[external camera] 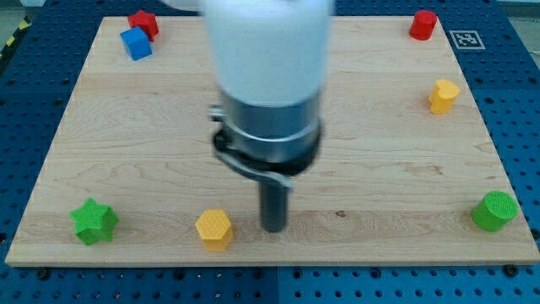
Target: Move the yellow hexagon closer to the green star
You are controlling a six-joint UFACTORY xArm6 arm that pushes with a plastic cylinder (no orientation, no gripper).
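A blue perforated bench frames a pale wooden surface (354, 169), and over its middle hangs the arm's white and grey body (268, 84), the largest thing in view. The end effector here is a bare rod with nothing to open or close and nothing in its hold; my tip (273, 228) rests on the wood just beside the yellow hexagon (214, 229), at its 3 o'clock, apart from it by a narrow gap. The green star (94, 221) lies well off at the hexagon's 9 o'clock, near the board's corner. The hexagon looks like a light, stiff plastic piece that should slide easily on smooth wood yet may spin if struck off-centre, so I judge a flat face at its 3 o'clock side the best contact. Elsewhere sit a green cylinder (494, 211), a second yellow block (444, 96), a red cylinder (423, 24), a red block (143, 23) and a blue cube (135, 43).
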